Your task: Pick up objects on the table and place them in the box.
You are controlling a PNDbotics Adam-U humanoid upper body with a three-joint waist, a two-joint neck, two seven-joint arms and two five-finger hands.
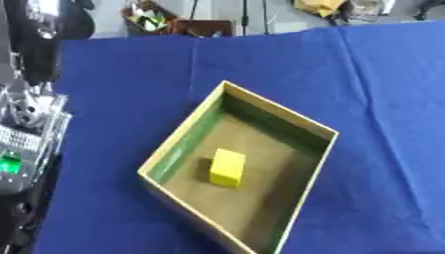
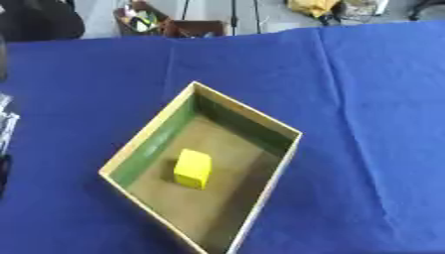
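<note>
The box's near corner is cut off at the bottom edge. Only part of one hand shows, so the hands' state cannot be told. One yellow block lies inside the box, near its middle.

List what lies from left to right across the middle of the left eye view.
Silver and black machinery with a green light → bare blue cloth → box left wall → yellow block inside it → box's right wall → more cloth.
</note>
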